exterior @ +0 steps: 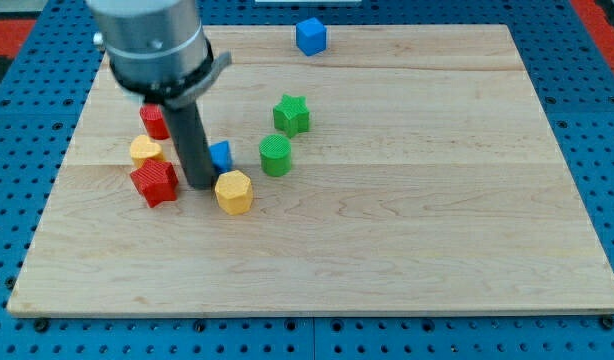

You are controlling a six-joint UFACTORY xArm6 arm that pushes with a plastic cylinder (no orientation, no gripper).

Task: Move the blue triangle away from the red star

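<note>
The blue triangle lies at the board's left middle, partly hidden behind my rod. The red star lies to its left, a little lower. My tip rests on the board between them, touching or almost touching the blue triangle's left side and close to the red star's right side. The rod rises from there toward the view's top left.
A yellow block sits just above the red star, a red block above that. A yellow hexagon lies right of my tip. A green cylinder, a green star and a blue cube lie further right and up.
</note>
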